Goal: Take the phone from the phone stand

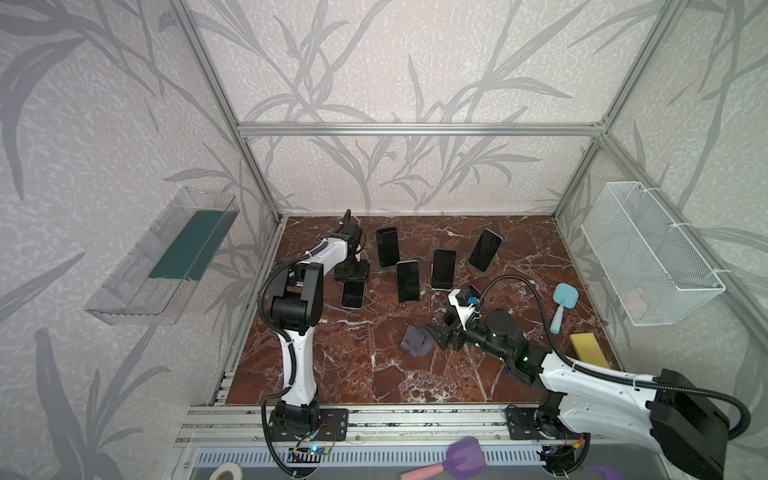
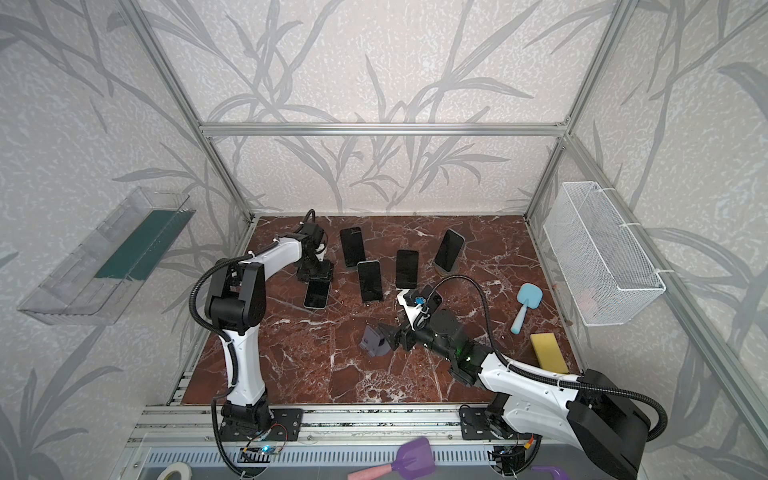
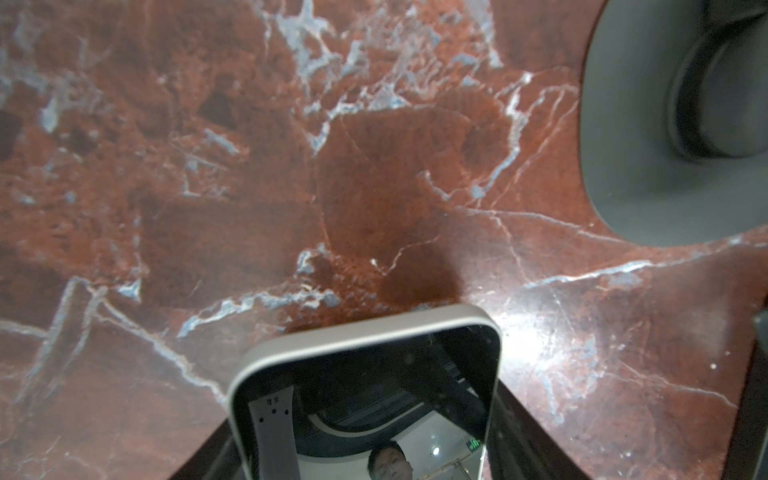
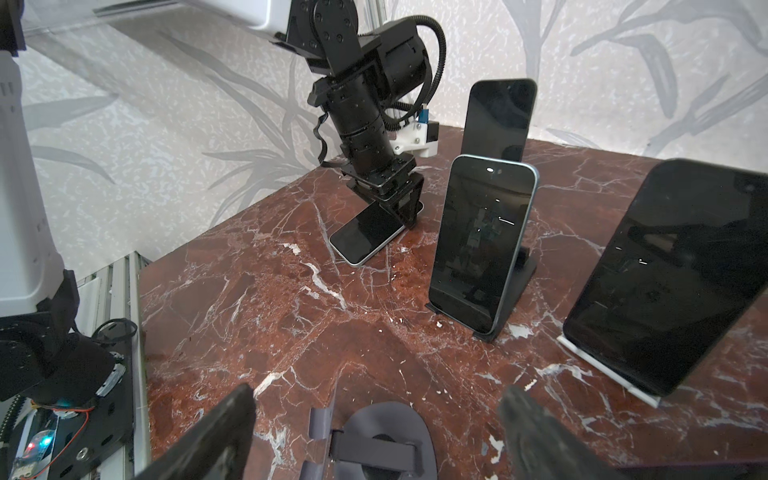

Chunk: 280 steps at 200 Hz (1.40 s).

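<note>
Now, the left fingers [image 4: 409, 203] are pinching the end of the phone [image 4: 368, 237] — it lies flat on the marble worktop [image 4: 270, 311], screen up, stretching out ahead of them. Well apart from it, the right fingers [image 4: 216, 432] stand spread wide, the empty grey phone stand [image 4: 374, 440] sitting between the 2 — neither visibly touching it.

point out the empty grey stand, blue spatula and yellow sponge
empty grey plastic phone stand [image 1: 420, 348]: in a top view, on its round base
light blue plastic spatula [image 1: 566, 296]: in a top view, on its flat head
yellow rectangular sponge [image 1: 589, 351]: in a top view, on its top face
</note>
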Motion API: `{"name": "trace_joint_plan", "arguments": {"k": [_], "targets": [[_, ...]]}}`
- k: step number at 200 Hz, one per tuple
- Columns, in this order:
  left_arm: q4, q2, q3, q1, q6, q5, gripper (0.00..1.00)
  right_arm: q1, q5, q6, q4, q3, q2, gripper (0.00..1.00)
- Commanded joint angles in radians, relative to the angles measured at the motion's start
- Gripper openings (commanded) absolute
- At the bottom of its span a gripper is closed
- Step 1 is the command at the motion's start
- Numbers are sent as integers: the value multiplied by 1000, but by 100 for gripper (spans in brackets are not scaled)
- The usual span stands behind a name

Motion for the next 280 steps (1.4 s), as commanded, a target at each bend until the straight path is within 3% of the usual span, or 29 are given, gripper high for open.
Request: {"name": "trace_joint_plan", "arguments": {"k": [1,280], "targets": [[-31,14,21,-6,0,-23,54,7,27,-7,20,5,-19,91],[-81,26,31,-11,28,13,73,9,33,-29,-3,9,-37,92]]}}
